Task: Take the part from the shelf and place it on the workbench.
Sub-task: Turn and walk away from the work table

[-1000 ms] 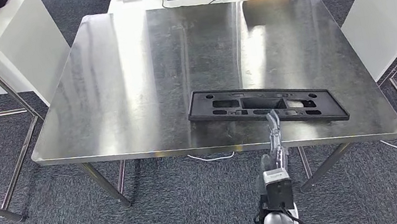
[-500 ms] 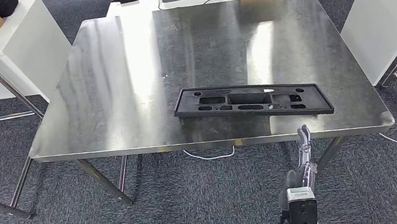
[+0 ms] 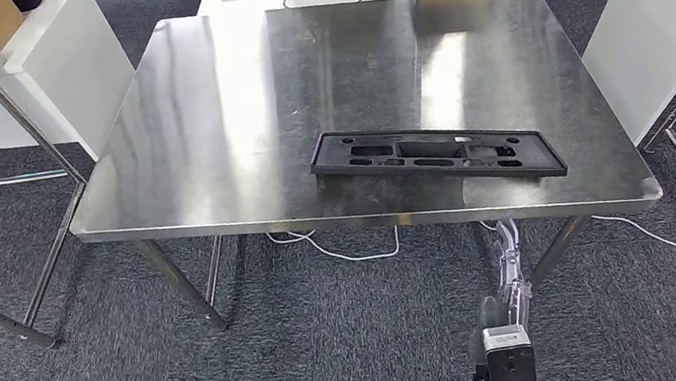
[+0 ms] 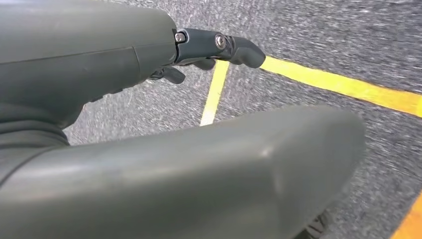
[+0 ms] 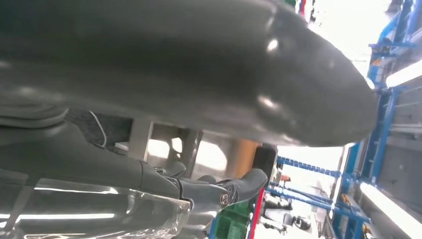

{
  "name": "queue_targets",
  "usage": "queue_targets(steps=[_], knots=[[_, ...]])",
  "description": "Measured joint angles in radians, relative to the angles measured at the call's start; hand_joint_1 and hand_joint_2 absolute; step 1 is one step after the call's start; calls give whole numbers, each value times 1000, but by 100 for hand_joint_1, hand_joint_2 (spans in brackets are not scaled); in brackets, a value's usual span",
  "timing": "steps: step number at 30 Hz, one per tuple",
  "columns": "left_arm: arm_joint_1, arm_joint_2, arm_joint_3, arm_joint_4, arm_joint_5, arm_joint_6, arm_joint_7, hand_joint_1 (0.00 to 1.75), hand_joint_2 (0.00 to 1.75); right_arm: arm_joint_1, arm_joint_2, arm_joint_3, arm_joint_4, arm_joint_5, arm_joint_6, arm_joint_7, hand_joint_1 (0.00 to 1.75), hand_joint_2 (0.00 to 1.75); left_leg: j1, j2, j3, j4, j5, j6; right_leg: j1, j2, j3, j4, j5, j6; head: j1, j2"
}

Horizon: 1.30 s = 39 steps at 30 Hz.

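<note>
Part, a long black rectangular plastic frame with cut-out slots (image 3: 437,154), lies flat on the square stainless-steel workbench (image 3: 232,115), near the bench's front edge and toward its right corner, fully supported, nothing overhanging. No hand touches it. Judged from this, placing is done; nothing obvious is left except pulling the arm away and standing clear.

Right hand (image 3: 507,244) hangs in front of the workbench's front edge, higher than the bench top and the part, apart from both, over grey carpet. In the right wrist view its dark fingers (image 5: 234,186) stretch out straight with nothing between them and the thumb, so it reads as released and empty. Left hand (image 4: 149,74) hangs over carpet with yellow floor tape (image 4: 343,85); its fingers (image 4: 219,47) curl slightly, holding nothing.

Against the frame half a second ago: the whole scene has shifted, so the camera moved. The part keeps its spot on the workbench. The right hand stays in front of the front edge, at much the same height above the bench top.
</note>
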Motion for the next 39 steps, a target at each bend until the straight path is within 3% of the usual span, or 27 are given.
queue_targets(steps=[2, 3, 4, 5, 7, 8, 10, 11, 13, 14, 16, 18, 19, 20, 21, 22, 24, 25, 28, 29, 31, 33, 34, 35, 36, 37, 39], knots=[[0, -3, 0, 0, -4, -2, 2, 0, 0, 4, -1, -1, 2, 2, 3, 0, 0, 0, -2, 1, -29, 1, 22, 5, -3, 6, -42, 136, -96, -7, 3, 0], [1, -3, 0, 0, -8, -3, 3, 0, 0, 5, -2, -2, 7, 5, 7, 2, 0, 0, -3, 1, -44, 2, 34, 5, -5, 7, -54, 201, -127, -3, 3, 0], [1, -4, 0, 0, -12, -4, 3, 0, 0, 6, -2, -4, 16, 9, 12, 4, 0, 0, -3, 1, -58, 3, 45, 3, -6, 7, -50, 238, -137, 6, 3, 0], [2, -4, 0, 0, -16, -4, 3, 0, 0, 6, -2, -6, 28, 12, 18, 6, 0, 0, -3, 1, -70, 3, 56, 1, -9, 7, -28, 239, -128, 18, 3, 0], [2, -5, 0, 0, -20, -7, 3, 0, 0, 6, -2, -8, 55, 17, 28, 8, 0, 0, -3, -1, -89, 7, 75, -7, -14, 8, 74, 118, -88, 37, 4, 0], [2, -5, 0, 0, -20, -7, 3, 0, 0, 4, -1, -9, 66, 18, 31, 8, 0, 0, -5, -3, -99, 11, 83, -12, -15, 9, 136, 31, -81, 38, 4, 0], [2, -6, 0, 0, -21, -8, 2, 0, 0, 1, 0, -10, 84, 23, 35, 11, 0, 0, -10, -5, -111, 19, 97, -24, -12, 14, 204, -81, -85, 29, 2, 0], [2, -6, 0, 0, -24, -8, 2, 0, 0, -3, 1, -11, 96, 32, 36, 19, 0, 0, -11, -5, -114, 22, 103, -28, -9, 16, 208, -96, -89, 23, 1, 0], [4, -5, 0, 0, -30, -7, 0, 0, 0, -18, 5, -13, 151, 55, 38, 46, 0, 0, -7, -6, -122, 28, 104, -38, -16, 14, 191, -92, -78, 5, -2, 0], [6, -5, -1, 0, -34, -7, -1, 0, 0, -30, 9, -14, 193, 63, 38, 59, 0, 0, -3, -6, -130, 42, 83, -43, -20, 11, 183, -92, -70, -8, -3, 0], [7, -5, -2, 0, -41, -8, 1, 0, 0, -70, 20, -19, 319, 54, 37, 72, 0, 0, 4, -6, -157, 127, -12, -55, -23, 7, 160, -91, -48, -27, -5, 0], [7, -5, -4, 0, -48, -7, 7, 0, 0, -121, 29, -33, 488, 24, 39, 87, 0, 0, 9, -6, -189, 262, -101, -66, -20, 5, 137, -90, -26, -30, -7, 0], [7, -5, -6, 0, -50, -6, 12, 0, 0, -147, 30, -43, 581, 10, 40, 109, 0, 0, 12, -5, -192, 308, -111, -70, -20, 3, 126, -88, -15, -28, -7, 0], [6, -5, -8, 0, -51, -5, 16, 0, 0, -171, 31, -54, 672, 4, 40, 144, 0, 0, 16, -5, -180, 324, -98, -73, -20, 1, 114, -85, -6, -23, -7, 0], [6, -5, -12, 0, -52, -4, 19, 0, 0, -191, 31, -63, 754, 1, 42, 191, 0, 0, 20, -5, -150, 300, -71, -74, -21, -1, 102, -81, 0, -18, -7, 0], [6, -5, -14, 0, -53, -3, 21, 0, 0, -207, 30, -72, 827, 2, 47, 250, 0, 0, 24, -5, -101, 240, -44, -75, -22, -2, 91, -75, 6, -13, -7, 0], [5, -5, -17, 0, -61, -2, 24, 0, 0, -227, 26, -85, 947, 11, 59, 392, 0, 0, 26, -8, -3, 98, -33, -73, -22, -4, 75, -65, 14, 0, -6, 0], [5, -5, -18, 0, -67, 0, 25, 0, 0, -231, 22, -90, 1000, 15, 66, 468, 0, 0, 24, -10, 24, 51, -39, -69, -21, -6, 70, -62, 20, 7, -6, 0], [5, -5, -27, 0, -87, 7, 36, 0, 0, -221, 7, -106, 1126, 18, 78, 694, 0, 0, 14, -10, 19, 26, -33, -46, -17, -7, 61, -62, 36, 32, -4, 0], [5, -5, -30, 0, -91, 8, 40, 0, 0, -213, 1, -110, 1157, 20, 79, 757, 0, 0, 12, -9, 10, 25, -23, -35, -17, -5, 52, -52, 25, 35, -5, 0], [4, -7, -36, 0, -97, 12, 45, 0, 0, -193, -10, -114, 1206, 28, 78, 852, 0, 0, 11, -4, -16, 21, 0, -15, -15, 1, 22, 16, -45, 23, 0, 0], [4, -7, -42, 0, -103, 14, 51, 0, 0, -183, -16, -115, 1245, 39, 75, 893, 0, 0, 5, 0, -47, 22, 22, -5, -14, 5, -17, 147, -137, 6, 6, 0], [4, -8, -45, 0, -106, 15, 55, 0, 0, -182, -18, -116, 1260, 48, 74, 901, 0, 0, 1, 2, -64, 22, 34, -2, -13, 6, -26, 204, -160, 6, 7, 0], [4, -9, -47, 0, -108, 16, 58, 0, 0, -181, -19, -115, 1273, 57, 74, 907, 0, 0, -2, 4, -80, 23, 47, -1, -11, 7, -21, 238, -162, 12, 7, 0], [4, -10, -48, 0, -109, 17, 61, 0, 0, -180, -19, -115, 1282, 64, 73, 911, 0, 0, -5, 5, -94, 23, 60, -1, -10, 8, 4, 233, -142, 21, 7, 0], [4, -11, -49, 0, -111, 18, 63, 0, 0, -180, -20, -114, 1288, 69, 73, 914, 0, 0, -8, 5, -106, 23, 72, -2, -7, 8, 49, 190, -118, 27, 8, 0], [2, -14, -50, 0, -113, 19, 65, 0, 0, -182, -20, -114, 1296, 74, 72, 916, 0, 0, -14, 4, -126, 26, 97, -7, 0, 8, 172, 30, -98, 22, 8, 0]])
